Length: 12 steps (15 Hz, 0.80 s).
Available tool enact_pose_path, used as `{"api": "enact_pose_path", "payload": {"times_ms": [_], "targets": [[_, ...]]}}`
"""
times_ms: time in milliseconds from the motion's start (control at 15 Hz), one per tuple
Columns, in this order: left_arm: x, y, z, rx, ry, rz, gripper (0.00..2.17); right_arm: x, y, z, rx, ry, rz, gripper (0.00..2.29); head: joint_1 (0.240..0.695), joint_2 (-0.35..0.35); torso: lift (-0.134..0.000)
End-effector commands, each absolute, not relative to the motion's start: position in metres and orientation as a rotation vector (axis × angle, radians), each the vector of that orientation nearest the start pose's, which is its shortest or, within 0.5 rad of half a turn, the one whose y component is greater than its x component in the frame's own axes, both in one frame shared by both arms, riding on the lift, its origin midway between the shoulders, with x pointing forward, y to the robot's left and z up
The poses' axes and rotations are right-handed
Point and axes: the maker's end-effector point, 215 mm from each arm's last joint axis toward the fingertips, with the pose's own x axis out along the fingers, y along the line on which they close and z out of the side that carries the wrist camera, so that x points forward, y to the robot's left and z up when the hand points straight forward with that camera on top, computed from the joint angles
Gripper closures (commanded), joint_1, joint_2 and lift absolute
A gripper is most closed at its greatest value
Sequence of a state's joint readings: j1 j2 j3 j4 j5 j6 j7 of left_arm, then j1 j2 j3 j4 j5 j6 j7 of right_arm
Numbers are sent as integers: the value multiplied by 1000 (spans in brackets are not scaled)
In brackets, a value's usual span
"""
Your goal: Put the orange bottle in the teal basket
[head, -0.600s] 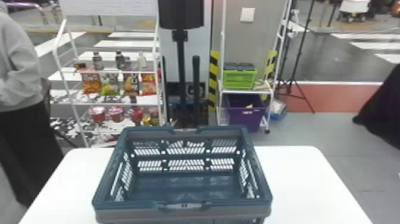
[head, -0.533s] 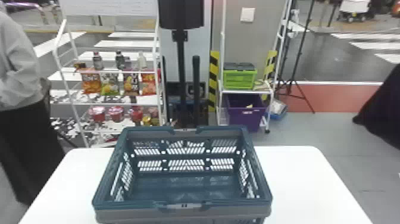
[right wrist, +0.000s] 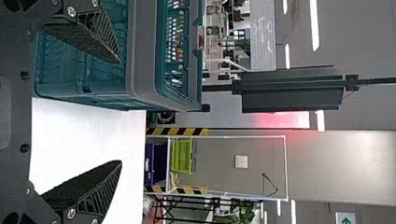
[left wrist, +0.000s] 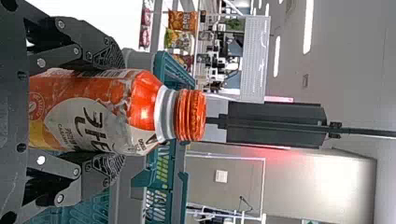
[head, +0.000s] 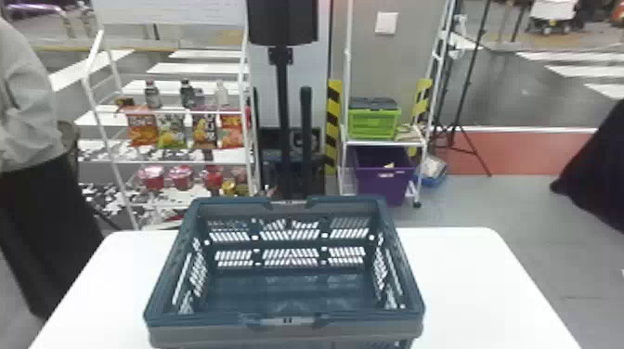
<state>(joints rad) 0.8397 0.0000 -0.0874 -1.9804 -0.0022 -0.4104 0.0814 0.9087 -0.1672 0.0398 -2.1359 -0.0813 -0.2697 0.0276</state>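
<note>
Clock directions take 12 as straight ahead of the robot. The left gripper point(left wrist: 109, 112) is closed around the bottle point(left wrist: 140, 109), one finger against each side of the body below the shoulder. The bottle stands upright, its orange cap point(left wrist: 190, 115) uppermost and free. The basket point(head: 199, 319) sits on the table point(head: 469, 283); from the bottle it lies between 12 and about 2 o'clock. Contact between bottle and basket cannot be determined. The right gripper point(right wrist: 119, 112) is spread and holds nothing, with the basket near it towards 11 o'clock.

Handling assessment: the bottle appears to be plastic under a smooth printed sleeve, so moderately slippery and slightly yielding if squeezed hard. Fill level is not confirmed; a full one would carry moderate weight and tend to swing at the base. Breakage is unlikely. The present hold on the body is judged sound; the narrow neck would be a poorer choice.

The grasp is judged complete, the placing outstanding. The next move calls for raising the base above the rim, advancing towards 1 o'clock and lowering before release. The principal risk is the base catching the near wall and twisting the bottle between the pads.
</note>
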Motion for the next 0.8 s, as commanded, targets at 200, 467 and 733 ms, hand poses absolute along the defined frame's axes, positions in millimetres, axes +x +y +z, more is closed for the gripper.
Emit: {"api": "enact_pose_path", "payload": {"times_ms": [200, 467, 733], "targets": [[325, 226, -333, -30, 2, 56, 593, 314, -208, -368, -2, 88, 152, 127, 499, 0, 0], [347, 253, -291, 37, 56, 59, 593, 315, -208, -371, -3, 95, 152, 127, 499, 0, 0], [395, 261, -291, 86, 218, -18, 593, 316, -208, -376, -5, 104, 152, 127, 499, 0, 0]]}}
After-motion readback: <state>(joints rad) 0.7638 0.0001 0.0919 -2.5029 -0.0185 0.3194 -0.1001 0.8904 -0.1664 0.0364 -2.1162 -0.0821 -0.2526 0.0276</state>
